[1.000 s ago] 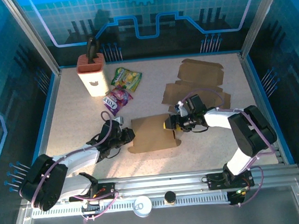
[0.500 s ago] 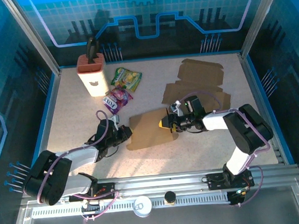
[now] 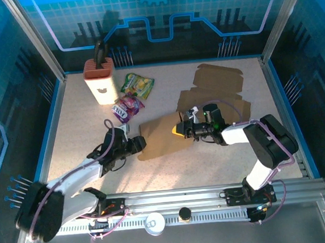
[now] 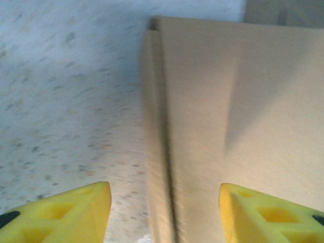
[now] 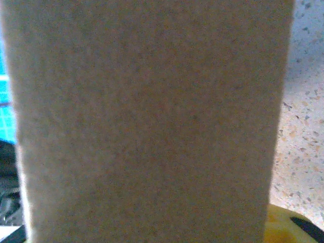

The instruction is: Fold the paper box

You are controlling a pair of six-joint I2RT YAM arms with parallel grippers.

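Top view first: one flat paper box (image 3: pixel 159 137) lies mid-table between the two arms. The left gripper (image 3: pixel 138 143) is at its left edge and the right gripper (image 3: pixel 179 131) at its right edge, where the card tilts up. At the back right, at least two spare cardboard blanks (image 3: pixel 219 78) overlap. Back left stands one knife block (image 3: pixel 100 81), with two snack bags beside it, one green (image 3: pixel 137 85) and one purple (image 3: pixel 127 106); their lettering is too small to read.

Over to the left wrist: two yellow fingertips (image 4: pixel 63 212) are spread wide, with the box's folded edge between them and nothing pinched.

Right wrist now: plain brown card sits right against the lens, unprinted, and one yellow fingertip (image 5: pixel 289 226) peeks out low right; I can't tell whether those fingers are clamped
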